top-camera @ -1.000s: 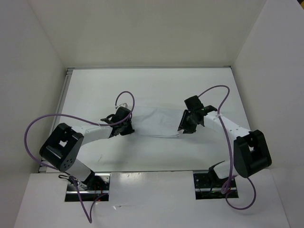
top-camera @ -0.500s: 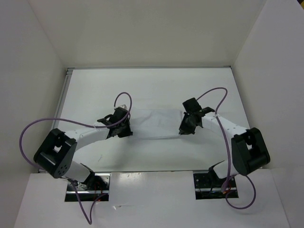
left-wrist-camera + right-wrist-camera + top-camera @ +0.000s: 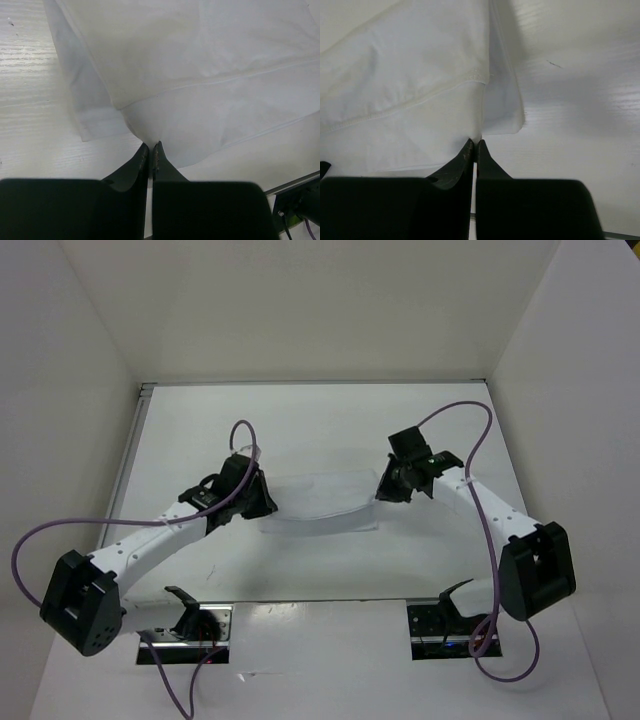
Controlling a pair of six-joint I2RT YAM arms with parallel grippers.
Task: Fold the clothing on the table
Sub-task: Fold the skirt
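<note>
The clothing (image 3: 320,502) is a thin white garment stretched between my two grippers over the middle of the table (image 3: 330,425). My left gripper (image 3: 262,502) is shut on its left edge, and in the left wrist view the cloth (image 3: 200,75) fans out from the pinched fingertips (image 3: 151,146). My right gripper (image 3: 385,490) is shut on the right edge; the right wrist view shows the fabric (image 3: 410,85) gathered into the tips (image 3: 475,142). The held near layer is lifted and lies doubled over the part that rests on the table.
White upright walls (image 3: 560,370) close in the table on the left, back and right. A metal rail (image 3: 135,440) runs along the left edge. Purple cables (image 3: 470,420) loop above both wrists. The arm bases (image 3: 190,625) sit at the near edge.
The right gripper has closed on the garment's right edge. Both grippers have moved toward the far side of the table, carrying the near edge of the cloth over itself.
</note>
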